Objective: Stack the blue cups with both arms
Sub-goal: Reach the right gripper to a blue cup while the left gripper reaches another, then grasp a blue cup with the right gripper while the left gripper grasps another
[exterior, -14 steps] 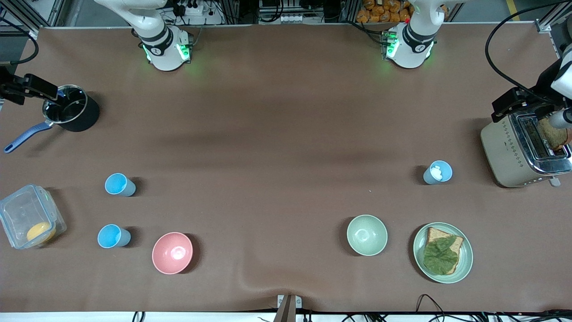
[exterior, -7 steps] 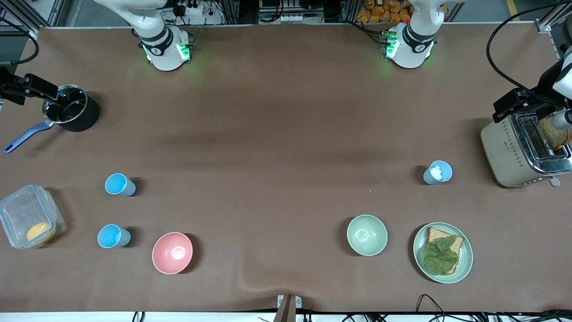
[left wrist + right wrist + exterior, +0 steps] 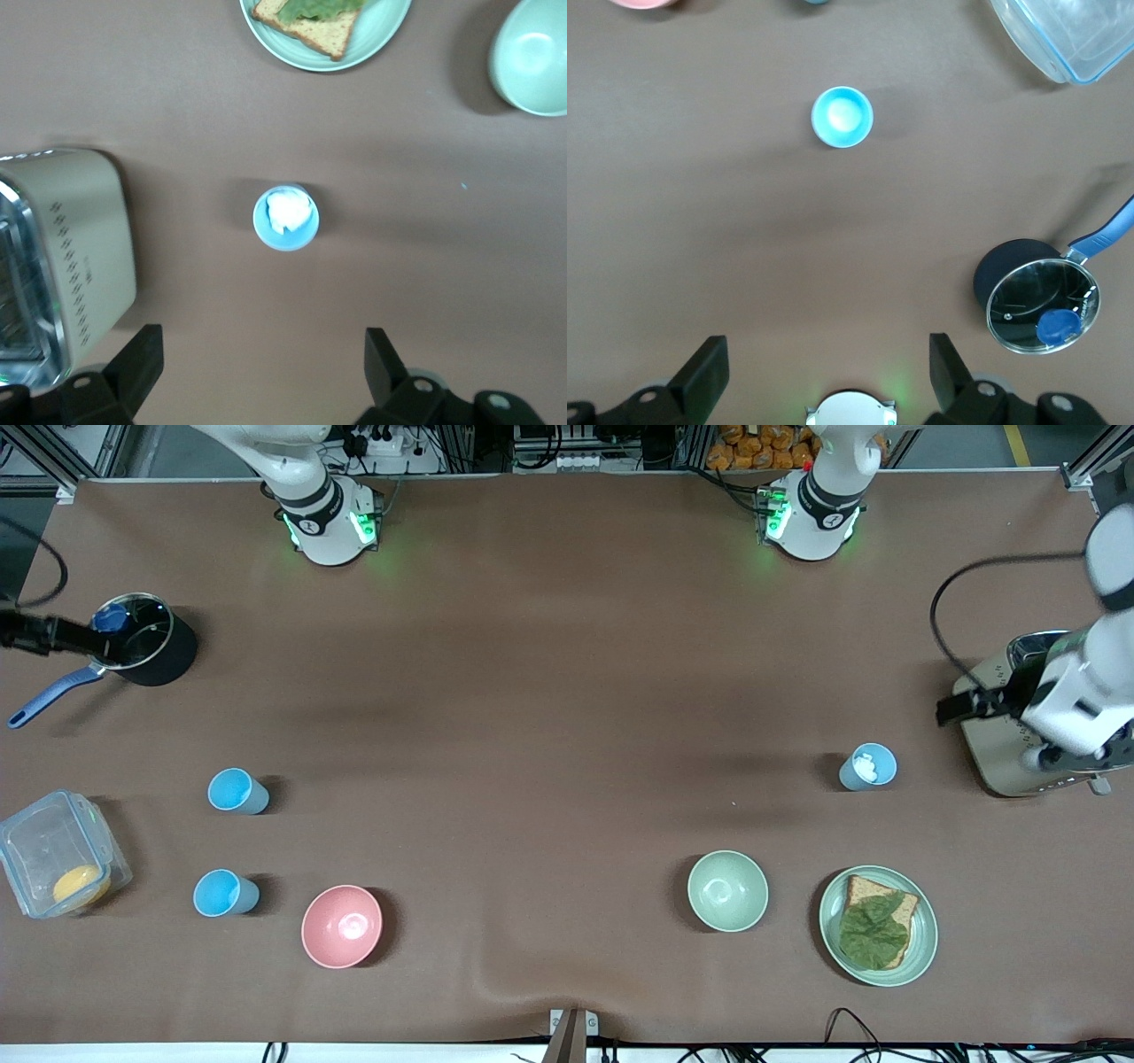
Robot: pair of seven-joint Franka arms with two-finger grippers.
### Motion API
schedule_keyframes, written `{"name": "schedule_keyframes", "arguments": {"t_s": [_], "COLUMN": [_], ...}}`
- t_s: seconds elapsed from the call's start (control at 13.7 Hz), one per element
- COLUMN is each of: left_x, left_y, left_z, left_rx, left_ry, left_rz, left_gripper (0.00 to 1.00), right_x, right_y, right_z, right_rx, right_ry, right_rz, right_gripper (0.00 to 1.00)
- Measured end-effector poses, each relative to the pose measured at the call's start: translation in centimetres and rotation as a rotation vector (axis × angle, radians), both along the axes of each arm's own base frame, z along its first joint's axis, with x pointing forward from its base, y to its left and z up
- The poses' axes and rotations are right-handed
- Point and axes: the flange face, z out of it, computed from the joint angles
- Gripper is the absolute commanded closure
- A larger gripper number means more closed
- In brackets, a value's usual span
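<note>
Cups: three blue ones stand upright on the brown table [image 3: 549,691], none stacked and none held. Two sit toward the right arm's end, one cup [image 3: 237,791] farther from the front camera and a second cup [image 3: 225,893] nearer to it, just beside a pink bowl [image 3: 342,926]. A third, paler cup [image 3: 867,767] stands toward the left arm's end and has something white inside.

The left gripper [image 3: 257,376] hangs in the air with its fingers [image 3: 133,367] spread wide and nothing between them. In the left wrist view the paler cup [image 3: 285,217] lies on the table ahead of the gap between the jaws, well apart from them. A toaster [image 3: 53,266] sits beside one finger, and a green bowl [image 3: 534,53] and a plate [image 3: 390,27] with bread and a leaf lie past the cup.

The right gripper [image 3: 824,376] is also up in the air, its fingers [image 3: 700,372] spread wide and empty. In the right wrist view one blue cup [image 3: 842,116] stands ahead of the gap between the jaws, well apart from them. A lidded pot [image 3: 1043,305] with a blue handle sits near one finger, and a clear tub [image 3: 1072,35] lies farther out.
</note>
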Motion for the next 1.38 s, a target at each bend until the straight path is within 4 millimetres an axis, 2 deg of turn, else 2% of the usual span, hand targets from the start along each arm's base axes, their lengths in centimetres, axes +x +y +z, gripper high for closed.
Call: {"name": "schedule_keyframes", "arguments": {"t_s": [0.15,0.36,0.51,0.66,0.8,0.95,1.09,1.24,1.31,1.38], "left_x": [0.1,-0.2,0.1,0.4,0.5,0.5,0.5,0.4,0.4,0.4], "left_y": [0.3,0.4,1.7,3.8,5.1,4.8,4.3,3.7,3.4,3.2], "left_z": [-4.9,-10.9,-14.4,-18.0,-21.1,-23.1,-24.3,-24.8,-25.0,-25.2], "left_rx": [-0.006,-0.018,-0.033,-0.053,-0.067,-0.075,-0.082,-0.086,-0.087,-0.087], "left_ry": [0.001,0.038,0.064,0.084,0.104,0.117,0.132,0.142,0.145,0.147], "left_rz": [0.002,-0.022,-0.033,-0.044,-0.038,-0.04,-0.047,-0.056,-0.061,-0.065], "left_gripper": [0.0,0.0,0.0,0.0,0.0,0.0,0.35,0.78,0.97,1.0], "right_x": [2.0,4.2,5.7,6.9,7.6,8.3,8.6,8.6,8.5,8.4], "right_y": [-2.7,-5.8,-6.1,-5.8,-5.1,-4.7,-4.5,-4.5,-4.5,-4.5], "right_z": [-5.0,-13.3,-18.3,-22.4,-25.9,-28.5,-30.6,-31.9,-32.4,-32.9], "right_rx": [0.007,0.023,0.025,0.025,0.025,0.022,0.021,0.023,0.024,0.026], "right_ry": [0.035,0.099,0.104,0.093,0.092,0.08,0.072,0.082,0.089,0.097], "right_rz": [-0.038,-0.079,-0.077,-0.069,-0.058,-0.05,-0.048,-0.048,-0.048,-0.048], "right_gripper": [0.0,0.0,0.0,0.0,0.0,0.0,0.0,0.0,0.0,0.0]}}
